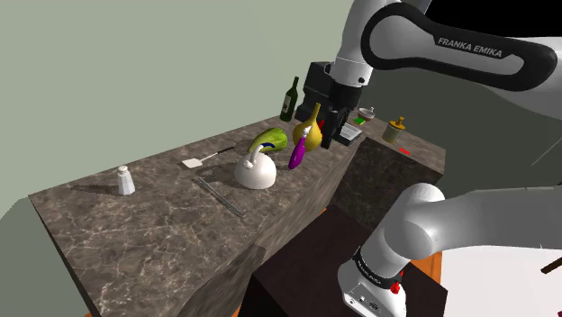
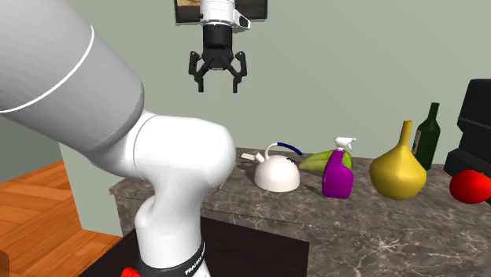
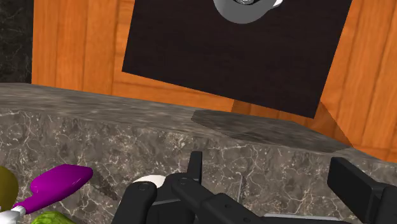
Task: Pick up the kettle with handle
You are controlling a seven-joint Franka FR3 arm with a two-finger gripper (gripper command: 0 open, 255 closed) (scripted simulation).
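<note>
Second exterior view, white kettle [image 2: 277, 175] upright, spout [image 2: 249, 158] pointing view's left

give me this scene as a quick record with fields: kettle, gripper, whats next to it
target: white dome-shaped kettle with dark blue arched handle, upright on the grey marbled counter
gripper: black gripper high in the air, apart from the kettle, fingers open, holding nothing
beside kettle: purple spray bottle, yellow long-necked vase, dark green bottle
task state: kettle not yet grasped
</note>
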